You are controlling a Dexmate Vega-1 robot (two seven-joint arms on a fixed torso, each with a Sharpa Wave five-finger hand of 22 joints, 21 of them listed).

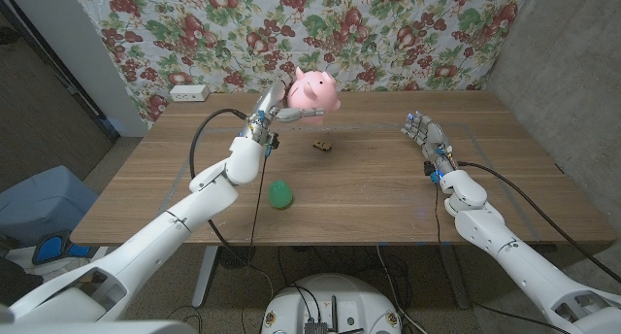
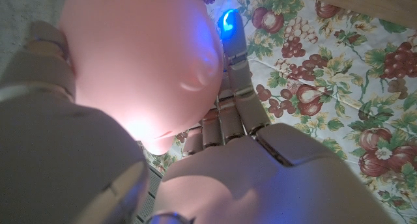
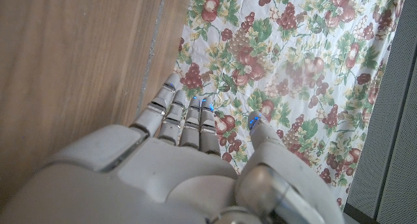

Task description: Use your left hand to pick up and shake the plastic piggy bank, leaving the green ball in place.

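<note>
Green ball (image 1: 280, 194): sitting on the wooden tabletop (image 1: 146, 179) toward the near edge, left of centre, well apart from both hands.

Small dark object (image 1: 322, 146): lying on the tabletop beyond the ball, near mid-table; too small to identify.

Right hand (image 1: 424, 135): hovering or resting at the right side of the tabletop, fingers extended and slightly apart, grasping nothing. In the right wrist view the hand (image 3: 189, 165) is reaching along the wood toward the floral cloth (image 3: 287, 61), fingers straight.

Left hand (image 1: 266, 116): raised above the far left part of the tabletop, grasping the pink plastic piggy bank (image 1: 314, 90), which is being carried clear of the wood in front of the cloth backdrop. In the left wrist view the piggy bank (image 2: 143, 61) is pressing against the left hand (image 2: 215, 165), with fingers (image 2: 236, 74) running up along its side and a blue light glowing at a fingertip.

White box (image 1: 188, 92): sitting on the tabletop's far left corner, against the cloth.
</note>
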